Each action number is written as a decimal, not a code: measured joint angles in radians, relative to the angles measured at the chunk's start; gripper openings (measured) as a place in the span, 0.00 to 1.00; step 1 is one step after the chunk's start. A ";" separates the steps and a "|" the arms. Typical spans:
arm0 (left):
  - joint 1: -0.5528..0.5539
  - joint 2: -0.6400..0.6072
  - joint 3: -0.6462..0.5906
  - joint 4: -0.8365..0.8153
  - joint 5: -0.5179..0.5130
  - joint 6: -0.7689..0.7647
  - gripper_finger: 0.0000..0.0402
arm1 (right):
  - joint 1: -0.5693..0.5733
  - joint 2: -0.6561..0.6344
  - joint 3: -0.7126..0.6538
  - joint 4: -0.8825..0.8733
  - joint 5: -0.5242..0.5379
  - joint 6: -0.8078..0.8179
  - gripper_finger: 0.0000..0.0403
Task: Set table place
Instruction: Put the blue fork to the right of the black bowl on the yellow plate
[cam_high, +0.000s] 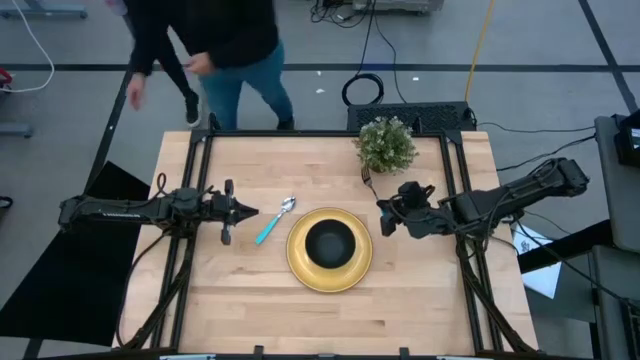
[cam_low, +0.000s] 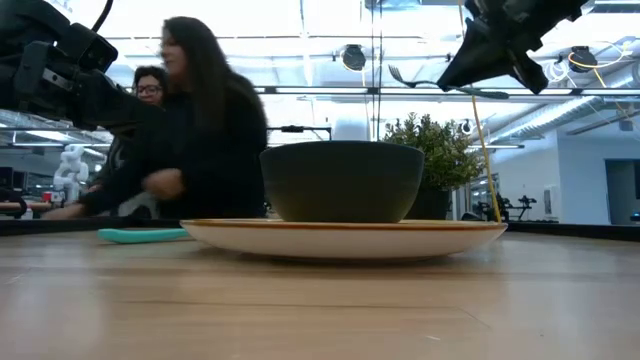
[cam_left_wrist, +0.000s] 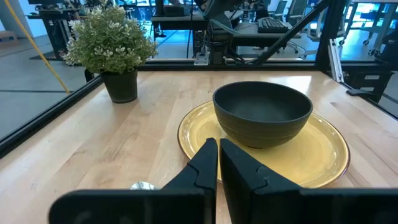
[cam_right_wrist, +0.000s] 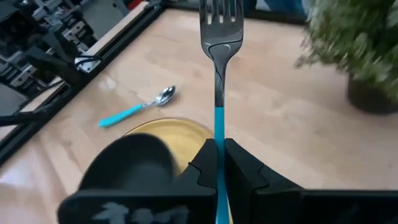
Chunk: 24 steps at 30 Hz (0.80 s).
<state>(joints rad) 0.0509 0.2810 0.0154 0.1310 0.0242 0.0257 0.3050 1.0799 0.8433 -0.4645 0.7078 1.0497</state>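
- The right gripper has its fingers pinched on the turquoise handle of the fork; the tines stand straight out past the fingertips, clear of the table.
- From level with the table, the fork hangs well above the bowl, with the plant just beyond the tines.
- The bowl sits in the middle of the plate, beside and below the right fingers.
- The left gripper has its fingers pressed together on nothing; its tips point at the plate.
- The spoon lies flat between the left fingertips and the plate; it seems to stop just short of the rim, though that is hard to judge.
- A person stands beyond the far edge.
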 joint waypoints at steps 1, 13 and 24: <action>0.000 0.000 0.000 0.000 0.000 0.000 0.06 | 0.000 0.006 0.000 0.002 -0.012 0.023 0.00; 0.000 0.000 0.000 0.000 0.001 0.000 0.06 | 0.026 0.070 0.000 0.110 -0.089 0.028 0.00; 0.000 0.000 0.000 0.000 0.002 0.002 0.06 | 0.039 0.084 0.000 0.024 -0.075 0.263 0.00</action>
<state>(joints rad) 0.0509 0.2813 0.0154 0.1310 0.0265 0.0280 0.3437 1.1639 0.8433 -0.4402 0.6329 1.3130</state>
